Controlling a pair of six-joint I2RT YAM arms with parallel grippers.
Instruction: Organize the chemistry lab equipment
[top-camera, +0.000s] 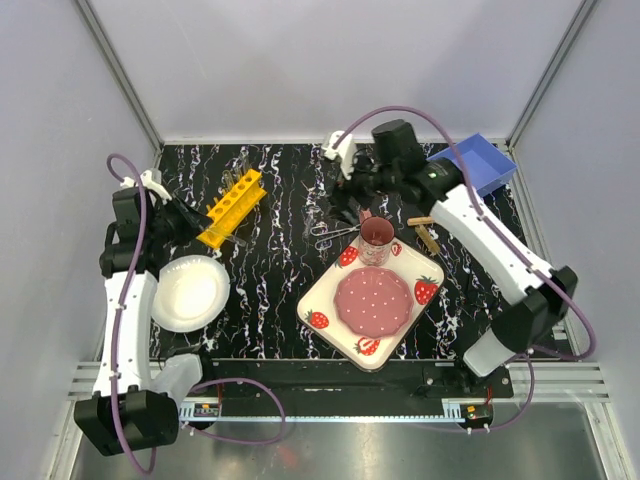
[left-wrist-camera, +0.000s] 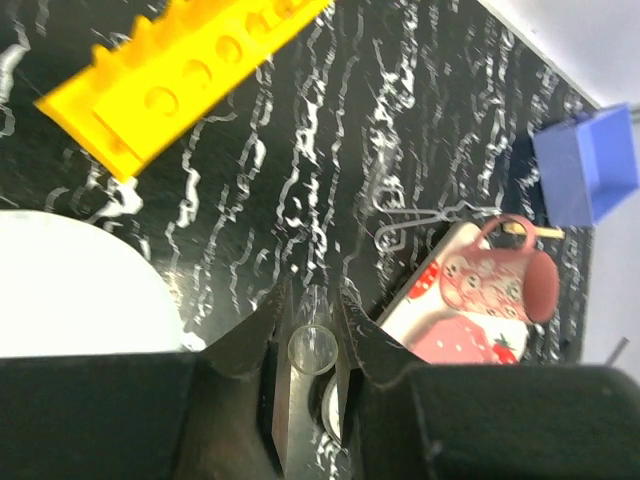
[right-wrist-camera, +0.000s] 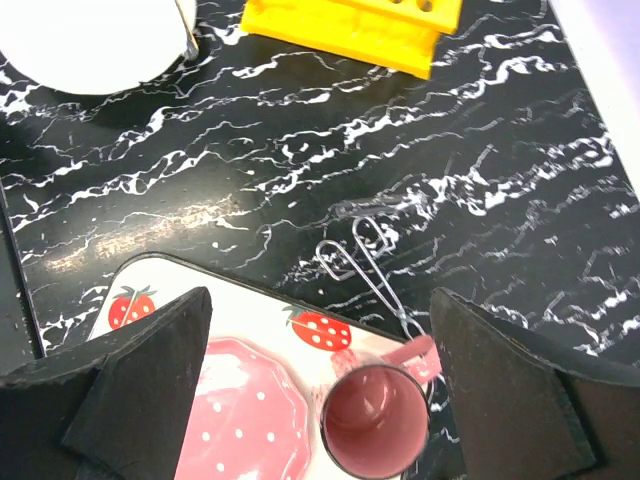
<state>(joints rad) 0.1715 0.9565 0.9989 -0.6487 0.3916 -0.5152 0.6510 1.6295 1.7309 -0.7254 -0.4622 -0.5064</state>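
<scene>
Left wrist view: a thin clear tube (left-wrist-camera: 312, 350) is clamped between the nearly closed jaws of the left gripper (left-wrist-camera: 312, 298), its open mouth towards the lens.
Step in hand: the tube is judged to be bound for the yellow plastic rack with a row of holes (left-wrist-camera: 190, 80), which stands near, ahead on the black marbled table (left-wrist-camera: 420, 120).
Next move: the tube must be lined up over a free hole before it is let go.
Right gripper (right-wrist-camera: 320, 330): spread wide, nothing held, poised above the pink mug (right-wrist-camera: 375, 425).
Left to sort: small metal loop-handled tongs (right-wrist-camera: 365, 265) are seen on the table, just beside the strawberry-print tray (right-wrist-camera: 150, 270).
</scene>
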